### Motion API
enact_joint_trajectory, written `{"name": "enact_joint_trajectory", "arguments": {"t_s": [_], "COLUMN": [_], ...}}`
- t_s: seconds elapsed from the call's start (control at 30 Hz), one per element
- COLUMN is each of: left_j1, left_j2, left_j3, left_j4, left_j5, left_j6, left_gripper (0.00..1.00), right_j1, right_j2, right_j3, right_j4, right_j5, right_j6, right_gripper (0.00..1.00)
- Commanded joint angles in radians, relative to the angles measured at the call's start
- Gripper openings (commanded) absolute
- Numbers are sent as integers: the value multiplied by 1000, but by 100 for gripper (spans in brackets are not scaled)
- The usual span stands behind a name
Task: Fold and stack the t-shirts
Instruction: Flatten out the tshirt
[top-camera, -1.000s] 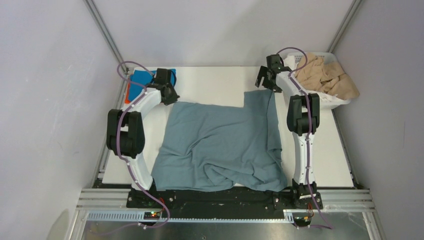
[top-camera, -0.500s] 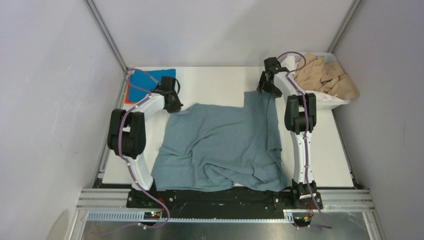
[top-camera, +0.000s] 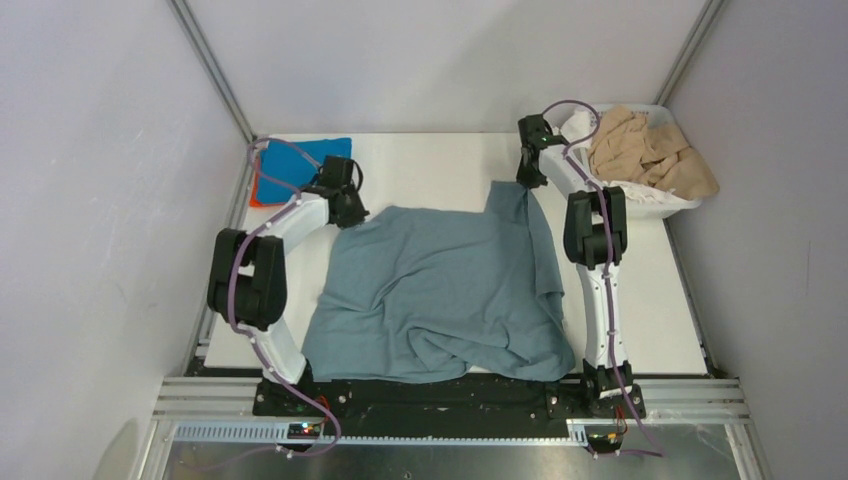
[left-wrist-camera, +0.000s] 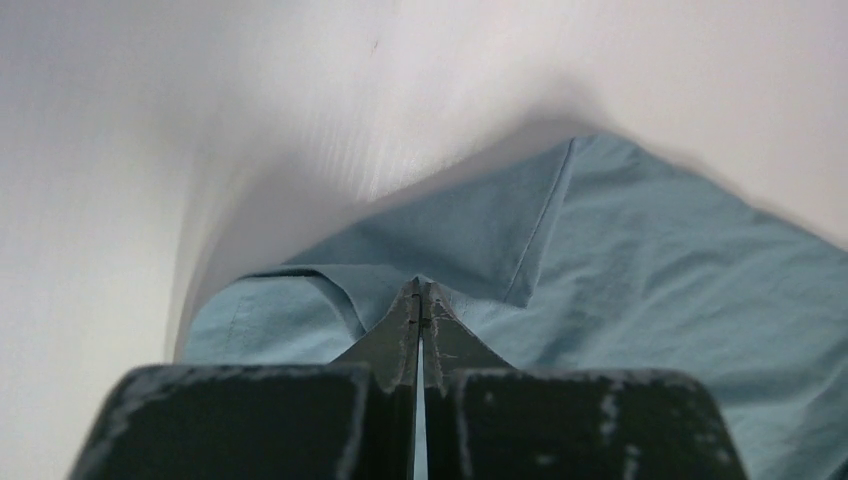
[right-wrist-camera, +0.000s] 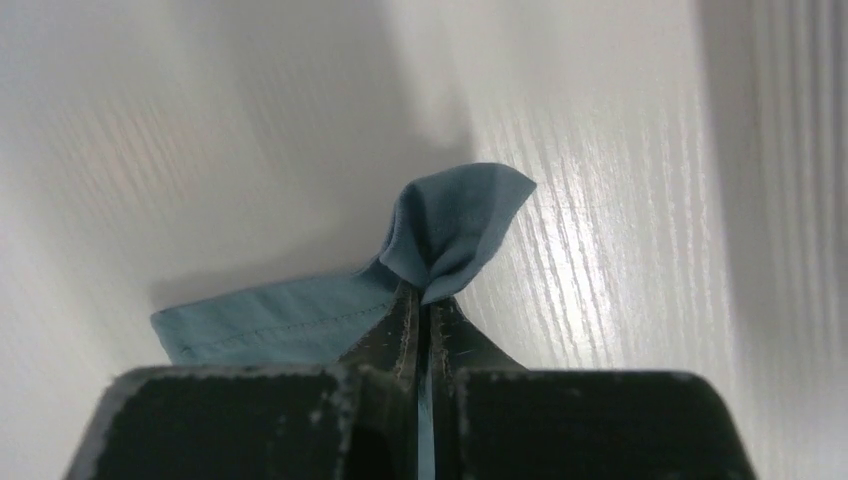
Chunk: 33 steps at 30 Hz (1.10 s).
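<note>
Fingers (left-wrist-camera: 395, 345) of left gripper (left-wrist-camera: 420, 297) and right gripper (right-wrist-camera: 425, 300) clamp grey-blue t-shirt (top-camera: 440, 290) corners farthest from the arm bases (top-camera: 607, 385), likely for flattening.

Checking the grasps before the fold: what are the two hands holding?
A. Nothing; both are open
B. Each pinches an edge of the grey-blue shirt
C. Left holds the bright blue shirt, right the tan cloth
B: the wrist views show the left hand and the right hand shut, each with cloth of the grey-blue shirt pinched between its fingertips.
</note>
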Motion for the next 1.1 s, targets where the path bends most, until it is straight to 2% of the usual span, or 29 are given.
{"name": "enact_joint_trajectory", "arguments": {"t_s": [0.0, 0.23, 0.4, 0.57, 0.77, 0.9, 1.07], "left_j1": [-4, -4, -4, -4, -5, -4, -4], "left_j2": [-141, -318, -486, -645, -769, -860, -988], "left_j3": [16, 28, 60, 160, 390, 457, 500], "left_j4": [38, 52, 52, 46, -25, -60, -93], "left_j5": [-78, -137, -142, -135, -179, -153, -137], "left_j6": [7, 23, 47, 83, 134, 152, 155], "left_gripper": [0, 0, 0, 0, 0, 0, 0], "right_j1": [21, 42, 59, 101, 128, 137, 150], "right_j2": [-179, -618, -857, -1006, -1127, -1218, -1353], "right_j3": [-87, -331, -363, -261, -126, -72, -20], "right_j4": [106, 288, 295, 264, 246, 239, 242], "right_j5": [4, -102, -221, -240, -243, -266, -385], "right_j6": [-89, -169, -180, -214, -244, -241, -207], "right_gripper": [0, 0, 0, 0, 0, 0, 0]}}
